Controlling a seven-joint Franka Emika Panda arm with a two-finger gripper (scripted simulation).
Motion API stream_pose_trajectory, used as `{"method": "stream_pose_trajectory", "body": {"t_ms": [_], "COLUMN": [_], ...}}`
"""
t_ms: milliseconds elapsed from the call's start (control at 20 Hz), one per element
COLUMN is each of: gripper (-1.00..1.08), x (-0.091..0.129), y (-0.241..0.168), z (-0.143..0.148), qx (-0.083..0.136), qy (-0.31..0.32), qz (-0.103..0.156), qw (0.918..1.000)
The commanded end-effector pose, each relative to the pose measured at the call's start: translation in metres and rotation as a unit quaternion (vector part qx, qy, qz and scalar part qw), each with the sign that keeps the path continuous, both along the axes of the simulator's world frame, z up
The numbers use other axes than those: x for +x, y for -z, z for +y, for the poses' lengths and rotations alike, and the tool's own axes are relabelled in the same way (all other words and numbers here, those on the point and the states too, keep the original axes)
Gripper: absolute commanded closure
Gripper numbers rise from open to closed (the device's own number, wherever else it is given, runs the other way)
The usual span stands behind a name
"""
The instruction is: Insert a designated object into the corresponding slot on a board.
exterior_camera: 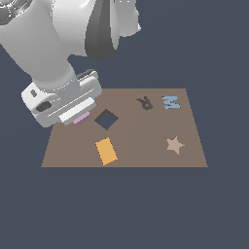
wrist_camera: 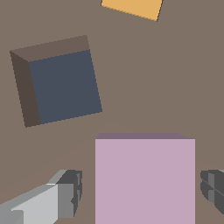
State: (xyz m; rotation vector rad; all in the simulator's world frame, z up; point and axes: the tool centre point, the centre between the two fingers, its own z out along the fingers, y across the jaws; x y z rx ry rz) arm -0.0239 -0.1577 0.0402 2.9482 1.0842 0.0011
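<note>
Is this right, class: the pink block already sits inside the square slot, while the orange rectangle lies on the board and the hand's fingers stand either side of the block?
One error: the pink block is not in the square slot. The wrist view shows it beside the empty slot, between the fingers. The orange rectangle does lie on the board, and the hand straddles the block.

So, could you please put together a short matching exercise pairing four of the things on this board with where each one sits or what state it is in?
Things:
1. pink block
2. square slot
3. orange rectangle
4. tan star

Places or states:
A. empty, the dark floor showing through it
B. near the board's edge on the exterior view's right
C. between the gripper's open fingers, with a gap on each side
D. flat on the board, on the near side of the slot in the exterior view

Pairs: 1-C, 2-A, 3-D, 4-B
</note>
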Motion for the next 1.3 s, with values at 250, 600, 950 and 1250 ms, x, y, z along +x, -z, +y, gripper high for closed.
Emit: {"method": "stream_pose_trajectory", "body": {"t_ms": [250,600,950,1250], "gripper": [1.08,1.08,1.08,1.08], "x": [-0.0003,-0.0003,-0.0002,0.0014], "y": [0.0103,0.0103,0.0071,0.0069], "z": [-0.0001,-0.0001,-0.0001,0.0008], "qx": [0.0,0.0,0.0,0.0], "qy": [-0.001,-0.001,-0.001,-0.016], "qz": [0.0,0.0,0.001,0.001], "qw": [1.0,1.0,1.0,0.9999]}}
